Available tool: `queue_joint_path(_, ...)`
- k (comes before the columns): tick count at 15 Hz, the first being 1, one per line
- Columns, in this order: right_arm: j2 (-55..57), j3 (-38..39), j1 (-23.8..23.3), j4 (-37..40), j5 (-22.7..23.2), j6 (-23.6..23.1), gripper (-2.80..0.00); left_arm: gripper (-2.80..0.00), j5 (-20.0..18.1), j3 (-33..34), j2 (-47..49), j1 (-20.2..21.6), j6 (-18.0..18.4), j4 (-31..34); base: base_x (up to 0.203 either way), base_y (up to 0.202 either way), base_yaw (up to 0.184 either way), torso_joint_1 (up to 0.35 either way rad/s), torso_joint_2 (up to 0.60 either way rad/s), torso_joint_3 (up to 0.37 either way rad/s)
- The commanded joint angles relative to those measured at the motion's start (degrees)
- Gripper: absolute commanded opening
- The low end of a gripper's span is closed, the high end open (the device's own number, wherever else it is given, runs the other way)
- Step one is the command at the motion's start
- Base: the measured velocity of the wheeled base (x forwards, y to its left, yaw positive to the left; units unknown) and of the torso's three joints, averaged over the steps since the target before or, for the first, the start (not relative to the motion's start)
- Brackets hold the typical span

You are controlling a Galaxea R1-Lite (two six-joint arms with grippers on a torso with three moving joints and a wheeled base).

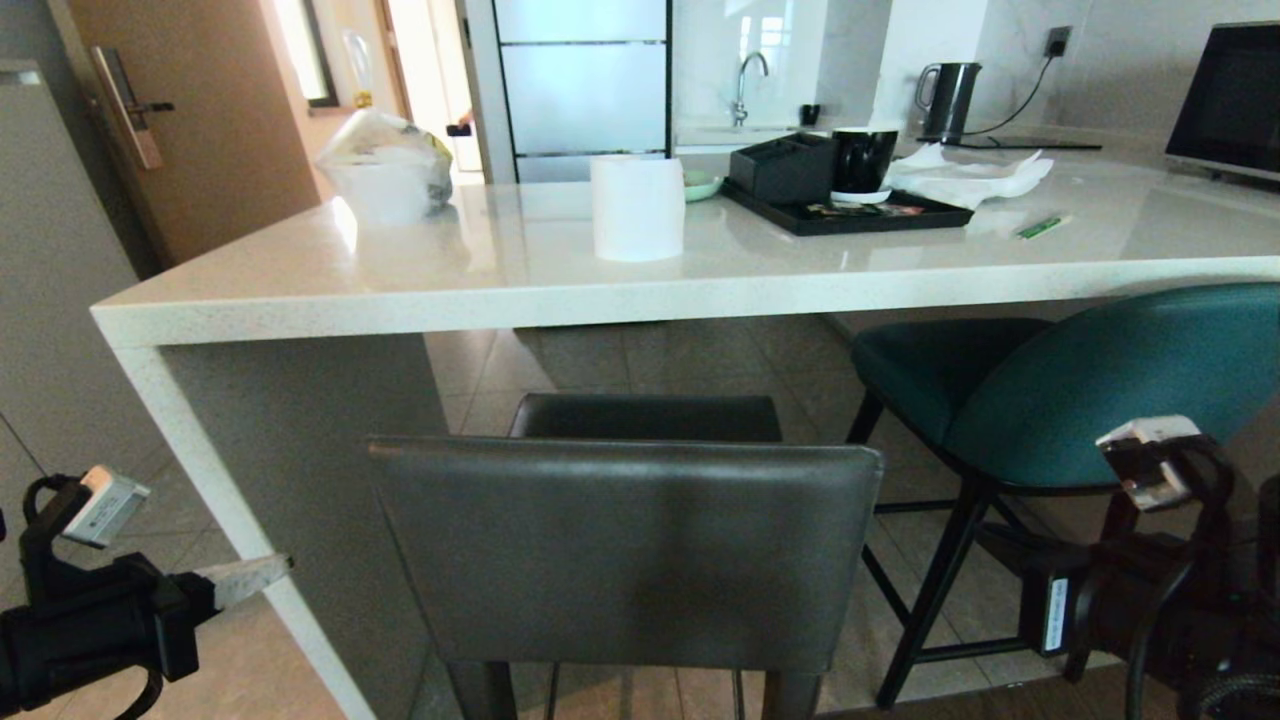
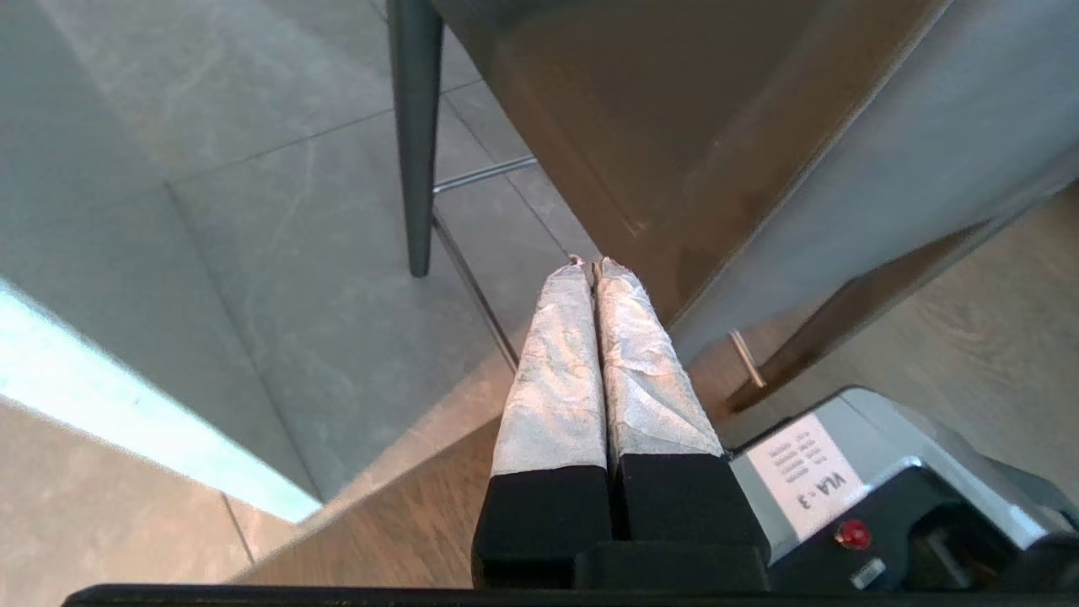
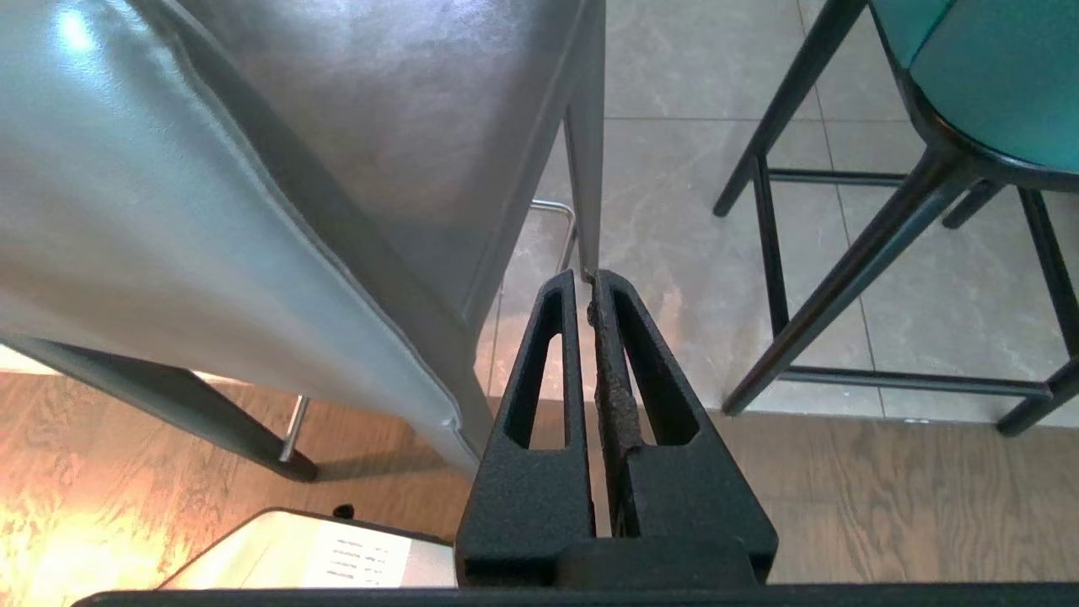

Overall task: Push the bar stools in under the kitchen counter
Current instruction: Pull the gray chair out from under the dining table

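The grey stool [image 1: 625,550], stiff-framed and likely heavy with slick leather, stands on the floor before the surface [image 1: 560,290], its seat partly under. It is best pushed flat on the backrest. The left gripper [image 1: 262,574], clenched empty, is held just beside the backrest's left edge; the right gripper [image 3: 590,282], also clenched, sits low between both stools.

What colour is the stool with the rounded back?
Teal stool with black legs; head view shows it best.

Two bar stools [image 1: 640,540] on tiled floor [image 1: 700,360]
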Motion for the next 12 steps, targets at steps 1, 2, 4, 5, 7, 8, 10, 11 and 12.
queue_joint_path(1,1.85,-0.83,0.42,-0.36,-0.04,0.01,-2.80,-2.80,-0.20,-0.24,3.59,-0.20,0.13,-1.36,0.000,0.000,0.000,0.000,0.00,0.000)
queue_joint_path(2,2.21,-1.21,0.54,-1.47,-0.12,-0.06,-2.80,-2.80,0.50,-0.98,4.10,-0.20,0.18,-1.70,0.000,0.000,0.000,0.000,0.00,0.000)
queue_joint_path(4,2.14,-0.82,1.02,-2.18,0.27,0.26,-2.80,-2.80,0.81,-1.03,3.31,-0.28,0.13,-1.74,0.000,0.000,0.000,0.000,0.00,0.000)
queue_joint_path(5,1.68,-0.71,1.06,-3.15,0.97,0.43,-2.80,-2.80,0.11,-0.92,2.13,-0.16,0.10,-1.69,0.000,0.000,0.000,0.000,0.00,0.000)
queue_joint_path(7,1.55,-0.30,1.07,-4.57,1.93,0.44,-2.80,-2.80,-4.69,-1.29,1.19,-0.12,-0.10,-1.41,0.000,0.000,0.000,0.000,0.00,0.000)
queue_joint_path(8,0.66,0.34,1.07,-4.54,2.90,0.44,-2.80,-2.80,-5.50,-1.50,1.38,-0.20,-0.73,-0.95,0.000,0.000,0.000,0.000,0.00,0.000)
queue_joint_path(10,-1.01,1.83,0.86,-4.07,7.74,0.61,-2.80,-2.80,-7.20,-2.72,1.43,-0.46,-4.42,0.39,0.000,0.000,0.000,0.000,0.00,0.000)
queue_joint_path(11,-1.29,1.96,0.59,-2.95,9.49,1.53,-2.80,-2.80,-8.69,-4.72,1.40,-0.48,-7.73,2.37,0.000,0.000,0.000,0.000,0.00,0.000)
queue_joint_path(12,-1.20,1.70,0.54,-2.27,10.56,3.16,-2.80,-2.80,-9.20,-6.57,1.13,-0.62,-9.69,5.04,0.000,0.000,0.000,0.000,0.00,0.000)
